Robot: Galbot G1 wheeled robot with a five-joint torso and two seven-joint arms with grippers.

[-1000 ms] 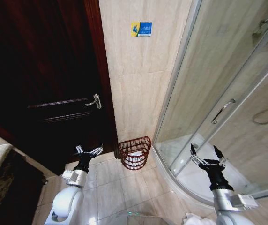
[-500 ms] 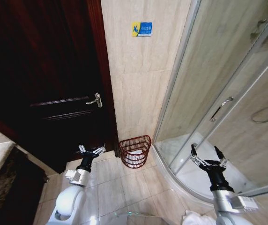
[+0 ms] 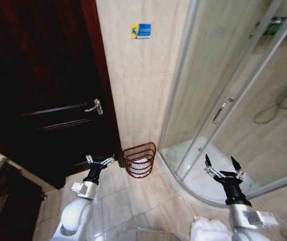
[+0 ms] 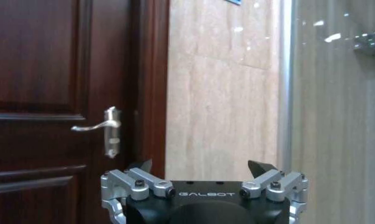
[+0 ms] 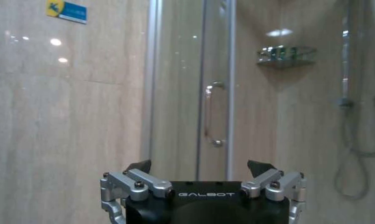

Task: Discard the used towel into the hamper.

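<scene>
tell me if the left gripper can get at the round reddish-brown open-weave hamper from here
Probably not: the left gripper, open and empty, is high above the floor and well short of the round reddish-brown open-weave hamper, with bare floor tiles between.

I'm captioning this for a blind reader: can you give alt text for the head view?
A reddish-brown hamper holding something white stands on the tiled floor between a dark door and a glass shower enclosure. The open left pincer and right pincer are raised, both empty.

The hamper (image 3: 140, 159) is woven of dark reddish-brown bars. Glossy dark wood is seen on the door (image 3: 38, 85), polished metal on its handle (image 3: 94, 106), and smooth tile on the floor (image 3: 128, 201).
</scene>
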